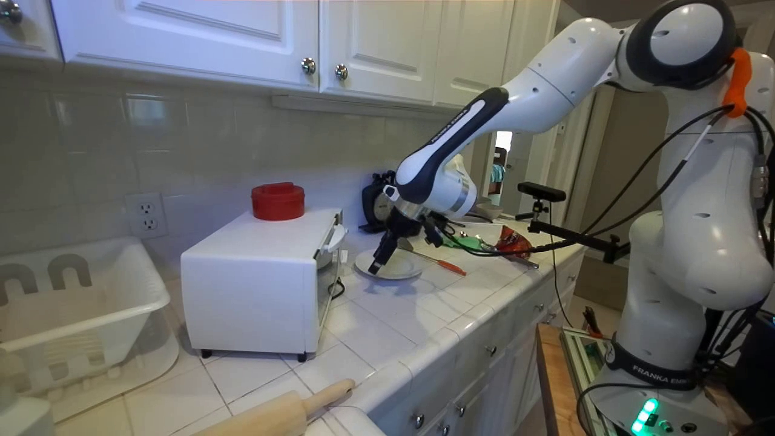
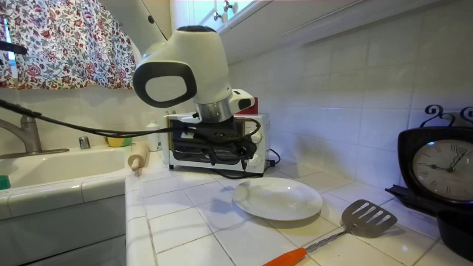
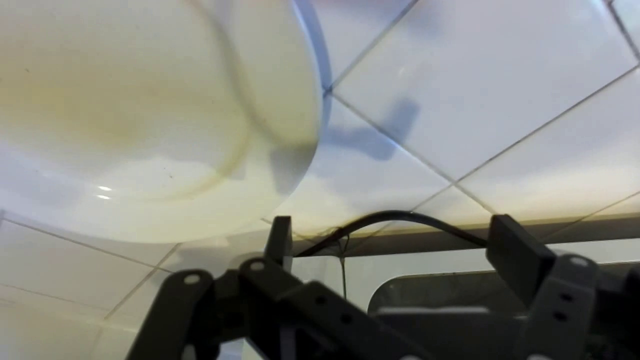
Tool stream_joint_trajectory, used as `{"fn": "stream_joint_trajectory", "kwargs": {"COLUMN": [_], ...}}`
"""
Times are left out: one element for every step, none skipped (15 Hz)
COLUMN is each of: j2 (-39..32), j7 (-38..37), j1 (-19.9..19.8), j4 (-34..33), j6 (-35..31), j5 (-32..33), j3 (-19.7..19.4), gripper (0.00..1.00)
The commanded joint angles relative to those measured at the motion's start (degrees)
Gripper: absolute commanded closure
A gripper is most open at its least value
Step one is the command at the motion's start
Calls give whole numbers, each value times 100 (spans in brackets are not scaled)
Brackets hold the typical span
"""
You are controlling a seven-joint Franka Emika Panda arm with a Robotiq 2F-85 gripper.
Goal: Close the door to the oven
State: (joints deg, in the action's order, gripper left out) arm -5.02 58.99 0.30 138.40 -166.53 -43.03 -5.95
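Black fingers (image 3: pixel 520 260) are looming nearest the wrist camera, spread well apart and gripping nothing, and they are hovering before the front of the oven (image 1: pixel 248 303), near the plate (image 2: pixel 279 199) that is lying on the worktop (image 2: pixel 177 218) there. Across the oven's front the door (image 3: pixel 440 291) is standing upright and is looking shut, or very nearly so; whether it is sitting fully home is not showing, as the arm (image 2: pixel 203 66) with its fingers is covering much of it in an exterior view. Since the closing seems to be nearing completion, the likeliest trouble is coming from undoing it: the white handle (image 1: pixel 336 238) is jutting out at the oven's upper front, so a spread finger rising past could be hooking it and dragging the door down. Should the door be resting slightly ajar, leaving now could be letting it sag open. Pushing too hard could be going wrong as well, for the oven is standing on small feet (image 1: pixel 301 357) over the smooth worktop and could be sliding, shaking the red container (image 1: pixel 278 203) perched on its top. Along the foot of the oven's front a black cord (image 3: pixel 400 216) is running, where a dipping finger could be snagging it and tugging the oven askew. With the plate lying so near the oven, a low sideways sweep could also be clipping the plate's rim.
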Motion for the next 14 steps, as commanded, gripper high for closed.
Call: {"fn": "stream_joint_trajectory", "kwargs": {"j2": [1038,1211,1375,1618,1927,2267,2516,2799,3076,3371,3647,3897,3318,3591], "j7": [-1313,-1707,-2079,-2405,-2789,-3115,-3253,-3377,-3536,-3623,-3723,-3833,-3638,-3743], "j1": [-115,-185,-260,-342,-660,-436,-356,-227,-174,-93,-1,63,55,91], "j4": [914,1030,1159,1217,1234,1213,1180,1116,1028,934,822,674,756,670], "j6": [-253,-208,-229,93,511,988,1479,1899,2344,2760,3168,3603,2932,3272], "j5": [1412,1837,2296,2762,3221,3457,3495,3417,3423,3344,3230,3182,3319,3311], "j3": [7,-4,4,-8,272,95,100,48,49,29,-2,-20,-70,-56], "gripper": [0,0,0,0,0,0,0,0,0,0,0,0,0,0]}}
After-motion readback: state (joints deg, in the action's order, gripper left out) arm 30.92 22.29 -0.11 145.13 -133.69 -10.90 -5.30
